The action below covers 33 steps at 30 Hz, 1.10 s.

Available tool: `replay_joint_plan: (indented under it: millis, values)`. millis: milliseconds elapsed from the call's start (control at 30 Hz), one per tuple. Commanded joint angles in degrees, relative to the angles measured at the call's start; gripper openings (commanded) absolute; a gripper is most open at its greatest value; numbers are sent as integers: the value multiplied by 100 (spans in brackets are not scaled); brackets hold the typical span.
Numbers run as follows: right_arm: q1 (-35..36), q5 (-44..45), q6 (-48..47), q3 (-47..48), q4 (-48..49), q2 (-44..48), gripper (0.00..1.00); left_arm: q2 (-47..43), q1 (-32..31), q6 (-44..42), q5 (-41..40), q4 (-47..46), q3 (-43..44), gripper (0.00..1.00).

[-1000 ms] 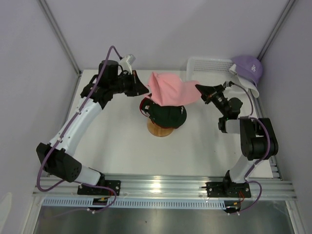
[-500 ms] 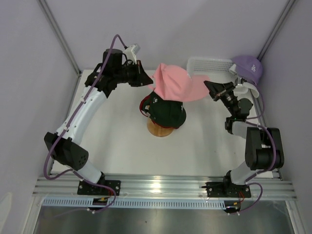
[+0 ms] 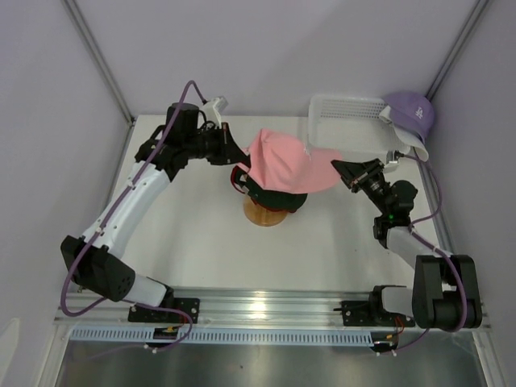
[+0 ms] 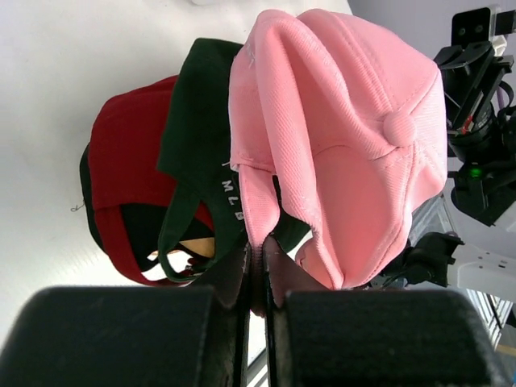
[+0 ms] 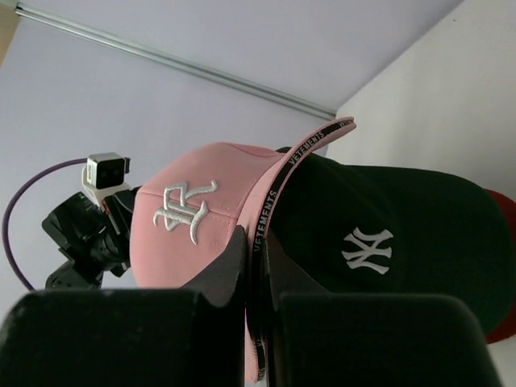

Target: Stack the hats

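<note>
Pink cap [image 3: 282, 161] pinched by left fingers [image 3: 235, 153] and right fingers [image 3: 340, 168], both arms [image 3: 133, 201] reaching inward.

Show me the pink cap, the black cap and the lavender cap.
pink cap [image 3: 278, 160]: top view, on its crown.
black cap [image 5: 423, 205]: right wrist view, crown above the logo.
lavender cap [image 3: 409, 109]: top view, on its crown.

Bare table [image 3: 201, 250] lies open before the cap stack [image 3: 278, 193]; the basket [image 3: 347, 109] crowds the far right corner.
</note>
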State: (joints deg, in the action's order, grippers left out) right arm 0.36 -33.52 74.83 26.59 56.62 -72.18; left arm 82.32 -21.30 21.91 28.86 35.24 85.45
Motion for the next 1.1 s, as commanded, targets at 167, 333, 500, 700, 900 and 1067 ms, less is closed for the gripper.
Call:
replay_joint_plan:
  millis: [167,333,500,700,900,1067]
  values:
    - [-203,381,-636,-672,434,-1217,0,-314,144,-64,-645,-387,-310,2]
    - [-230,-84,83,-515,1981,-2948,0,-182,152,-73,-899,-326,-248,1]
    - [-80,-164,550,-391,3153,-4276,0,-313,258,-29,-1067,-272,-686,1]
    - [-54,-129,208,-312,3075,-4612,0,-752,635,340,-814,-536,-1696,1]
    - [77,-173,-108,-137,2705,-4778,0,-920,732,533,-479,-607,-2015,1]
    - [113,-146,-206,109,2511,-5086,0,-894,724,665,-311,-677,-1883,1]
